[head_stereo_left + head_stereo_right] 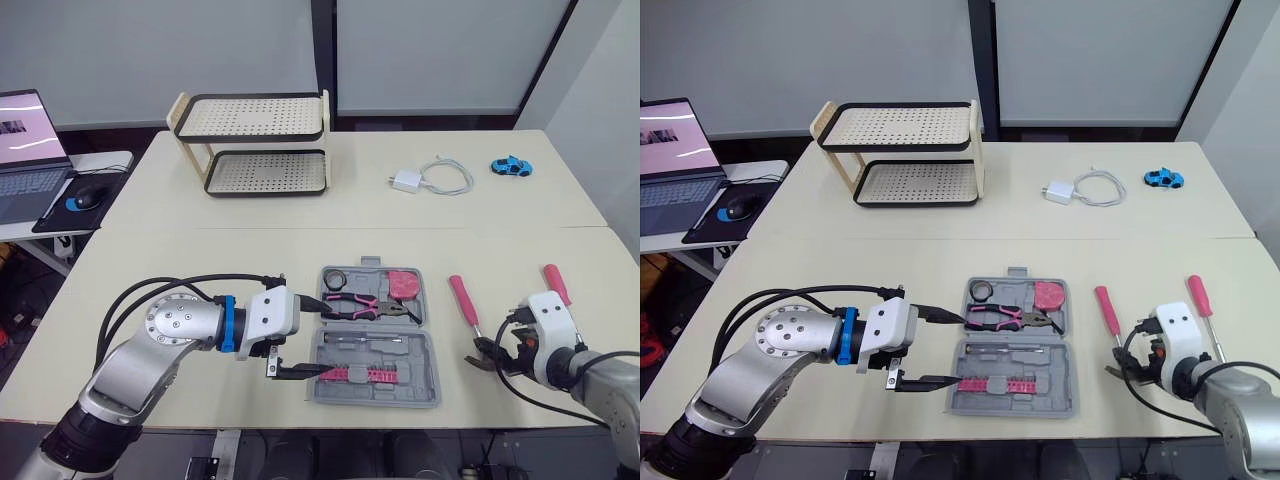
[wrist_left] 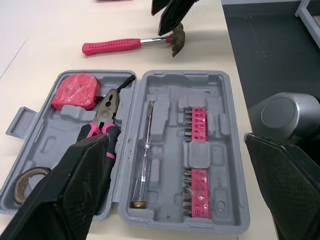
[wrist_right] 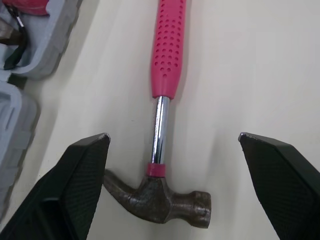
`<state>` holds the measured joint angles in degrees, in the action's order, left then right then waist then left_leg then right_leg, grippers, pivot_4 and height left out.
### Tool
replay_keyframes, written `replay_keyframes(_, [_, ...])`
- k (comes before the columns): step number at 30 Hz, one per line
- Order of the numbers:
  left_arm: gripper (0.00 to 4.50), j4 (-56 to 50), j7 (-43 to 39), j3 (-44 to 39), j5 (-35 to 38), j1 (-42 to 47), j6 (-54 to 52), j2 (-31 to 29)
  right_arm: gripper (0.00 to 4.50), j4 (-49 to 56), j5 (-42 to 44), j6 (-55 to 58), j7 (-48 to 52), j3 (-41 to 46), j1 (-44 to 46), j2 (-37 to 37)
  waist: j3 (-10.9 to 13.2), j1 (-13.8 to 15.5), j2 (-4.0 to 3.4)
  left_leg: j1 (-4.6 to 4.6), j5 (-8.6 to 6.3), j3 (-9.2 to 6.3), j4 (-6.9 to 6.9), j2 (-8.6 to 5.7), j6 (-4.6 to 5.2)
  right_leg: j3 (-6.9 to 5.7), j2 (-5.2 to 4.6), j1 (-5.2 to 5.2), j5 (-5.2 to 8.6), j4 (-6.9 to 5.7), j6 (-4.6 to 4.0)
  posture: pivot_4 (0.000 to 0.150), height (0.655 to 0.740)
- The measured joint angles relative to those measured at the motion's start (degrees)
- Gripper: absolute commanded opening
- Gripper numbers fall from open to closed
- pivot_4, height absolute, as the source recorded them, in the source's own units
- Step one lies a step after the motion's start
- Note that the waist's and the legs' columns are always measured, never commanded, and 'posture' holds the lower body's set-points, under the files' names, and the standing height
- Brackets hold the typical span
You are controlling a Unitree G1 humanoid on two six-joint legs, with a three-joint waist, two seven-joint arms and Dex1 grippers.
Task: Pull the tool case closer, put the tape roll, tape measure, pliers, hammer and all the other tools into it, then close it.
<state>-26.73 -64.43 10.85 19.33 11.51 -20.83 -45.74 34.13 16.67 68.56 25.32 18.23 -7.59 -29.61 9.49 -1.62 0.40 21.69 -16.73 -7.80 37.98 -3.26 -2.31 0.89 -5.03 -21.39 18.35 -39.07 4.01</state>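
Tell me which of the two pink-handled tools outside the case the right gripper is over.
The hammer, the one nearer the case: its head lies between the open fingers of the right gripper. The other pink-handled tool lies farther right.

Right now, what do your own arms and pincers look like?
The left arm is silver metal with a round bolted joint, a blue ring, a white boxy wrist and black cables looping over it. The right arm is silver too, with a white wrist block and black cables. The left pincer and right pincer each have two black wedge-shaped fingers.
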Motion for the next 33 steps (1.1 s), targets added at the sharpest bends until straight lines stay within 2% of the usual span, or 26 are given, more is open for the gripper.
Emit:
replay_keyframes(8, [4.5,0.08,-0.01,0.0,0.16,1.13,-0.08,0.45,4.46,-4.69,-2.14,-10.89,-3.62,-3.18,-0.96,3.16,0.0,-0.07,0.0,-0.02,0.0,0.0,-0.01,-0.01,-0.01,0.01,0.01,0.0,0.0,0.0,0.0,0.15,0.7318])
replay_keyframes(17, [4.5,0.09,-0.12,0.02,0.94,1.86,-0.68,0.66,4.46,-10.02,-2.7,-15.16,-5.17,-6.28,-0.27,3.46,0.0,-0.08,-0.01,-0.02,0.0,0.0,-0.01,0.01,-0.01,0.02,0.01,0.0,0.0,0.0,0.0,0.15,0.7318])
replay_keyframes(20, [4.5,0.09,-0.4,0.01,1.33,1.7,-1.22,0.53,3.94,-10.79,-2.68,-15.82,-5.42,-6.49,0.04,3.45,0.0,-0.08,-0.01,-0.03,0.0,0.01,-0.01,0.0,-0.01,0.02,0.01,0.0,0.0,0.0,0.0,0.15,0.7318])
replay_keyframes(31, [4.5,0.05,-2.73,-2.03,7.92,0.96,-2.78,0.01,0.11,-10.82,-2.07,-15.77,-6.4,-6.67,-0.05,3.58,-0.01,-0.1,-0.01,-0.04,0.0,-0.01,-0.01,0.05,-0.01,0.02,0.02,0.02,0.0,0.0,0.0,0.15,0.7318])
replay_keyframes(33, [4.5,0.15,-2.75,-2.69,8.9,0.95,-2.64,0.27,0.09,-10.7,-2.01,-15.83,-6.64,-6.67,-0.22,3.69,-0.01,-0.09,-0.01,-0.04,0.0,-0.01,-0.01,0.05,0.0,0.02,0.02,0.02,0.0,0.0,0.0,0.15,0.7318])
